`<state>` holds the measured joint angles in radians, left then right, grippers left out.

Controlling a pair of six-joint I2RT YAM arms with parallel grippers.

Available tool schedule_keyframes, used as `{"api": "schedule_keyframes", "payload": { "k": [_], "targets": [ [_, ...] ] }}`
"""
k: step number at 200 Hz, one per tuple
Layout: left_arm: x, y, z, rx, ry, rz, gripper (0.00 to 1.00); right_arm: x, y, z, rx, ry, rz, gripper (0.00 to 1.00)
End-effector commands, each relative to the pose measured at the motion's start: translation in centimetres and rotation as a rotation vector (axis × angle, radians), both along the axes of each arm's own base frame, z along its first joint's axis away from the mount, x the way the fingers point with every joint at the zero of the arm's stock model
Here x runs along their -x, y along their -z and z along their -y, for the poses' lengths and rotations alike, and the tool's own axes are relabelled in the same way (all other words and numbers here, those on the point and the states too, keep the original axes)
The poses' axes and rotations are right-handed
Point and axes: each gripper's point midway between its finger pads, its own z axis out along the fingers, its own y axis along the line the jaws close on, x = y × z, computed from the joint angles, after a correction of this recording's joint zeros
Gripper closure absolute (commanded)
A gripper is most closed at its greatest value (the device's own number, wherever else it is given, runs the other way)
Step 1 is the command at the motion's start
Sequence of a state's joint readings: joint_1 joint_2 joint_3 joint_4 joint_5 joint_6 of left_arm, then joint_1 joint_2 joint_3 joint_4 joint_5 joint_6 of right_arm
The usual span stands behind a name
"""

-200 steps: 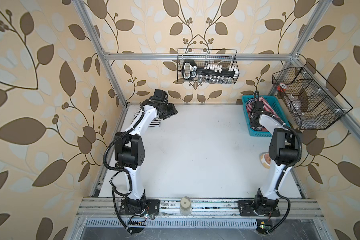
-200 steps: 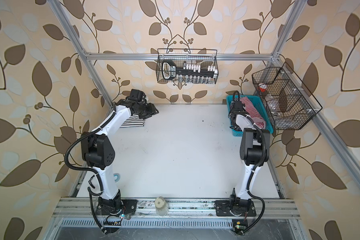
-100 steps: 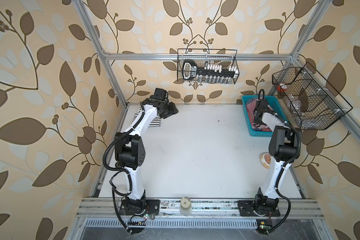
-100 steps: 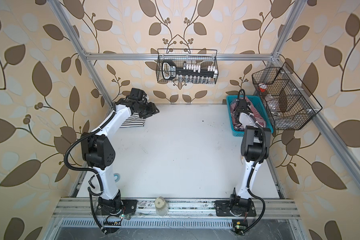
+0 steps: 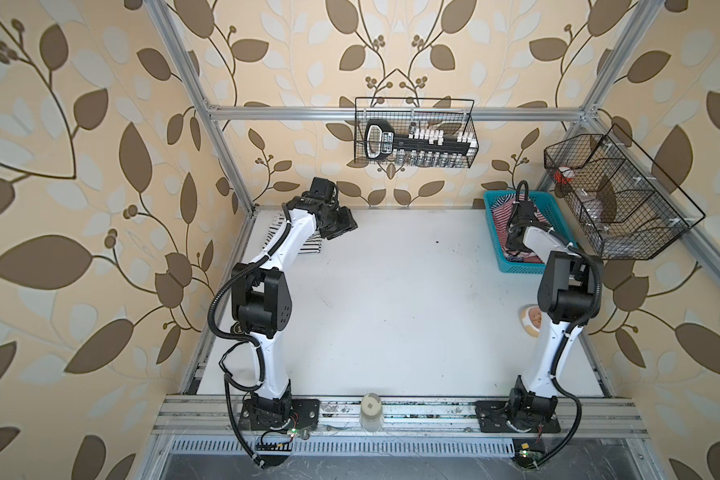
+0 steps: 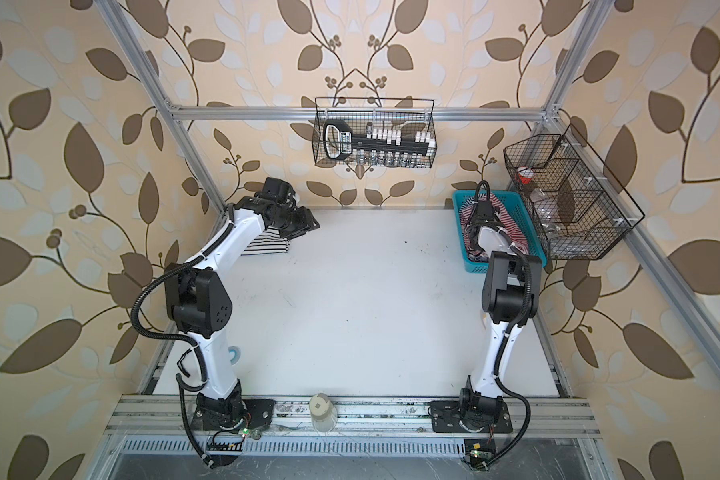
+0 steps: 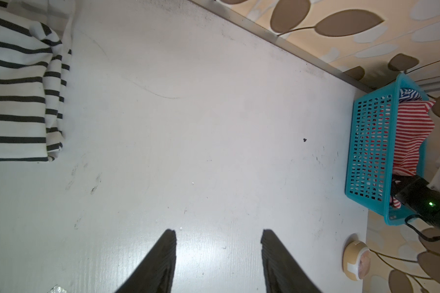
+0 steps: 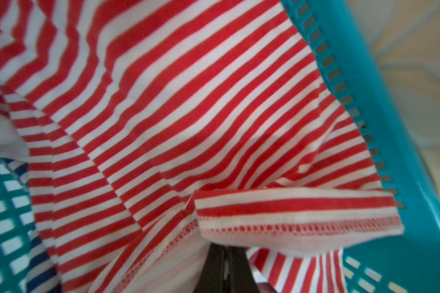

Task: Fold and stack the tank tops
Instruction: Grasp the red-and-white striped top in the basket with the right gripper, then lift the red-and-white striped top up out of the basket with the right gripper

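The big white surface (image 5: 391, 299) is lying under my two arms. At about two o'clock on it, the blue basket (image 5: 558, 216) is holding the red-striped tank top (image 8: 188, 114). My right gripper (image 8: 225, 253) is reaching down into that basket, its jaws squeezing together on the top's hem. At about ten o'clock, the black-striped tank top (image 7: 15, 88) is lying folded. My left gripper (image 7: 217, 243) is hanging just beside it, jaws apart, holding nothing.
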<state>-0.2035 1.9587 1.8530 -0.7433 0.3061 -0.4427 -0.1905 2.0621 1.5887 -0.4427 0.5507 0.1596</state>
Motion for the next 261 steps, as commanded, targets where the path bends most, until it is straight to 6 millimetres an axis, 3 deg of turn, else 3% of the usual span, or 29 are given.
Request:
{"api": "schedule_keyframes", "payload": {
  "k": [1,50,104,136,164,188,226,261],
  "targets": [
    [0.5,-2.9,0.2,0.001,0.028,0.069,0.44,0.5,-5.9,-1.1,-0.006,-0.027,0.164,1.00],
    [1.6,-4.1,0.1,0.016,0.023,0.102,0.44,2.5,-13.3,-5.7,-0.068,-0.159,0.384,1.00],
    [3.5,-5.2,-0.1,0.036,0.028,0.135,0.44,4.3,-22.0,-12.5,-0.211,-0.385,0.638,1.00],
    [4.6,-6.2,-0.2,0.054,0.025,0.166,0.44,6.4,-29.3,-16.2,-0.240,-0.516,0.820,1.00],
    [5.2,-7.2,-0.2,0.078,0.024,0.197,0.44,9.4,-36.6,-19.1,-0.230,-0.621,0.997,1.00],
    [5.8,-7.9,-0.2,0.094,0.020,0.224,0.44,11.6,-41.4,-21.9,-0.257,-0.723,1.079,1.00],
    [7.0,-9.1,-0.5,0.112,0.013,0.266,0.44,14.4,-46.2,-26.9,-0.364,-0.918,1.159,1.00],
    [7.9,-10.3,-1.0,0.096,0.006,0.301,0.43,16.5,-48.6,-30.4,-0.500,-1.069,1.215,1.00]
  ]
}}
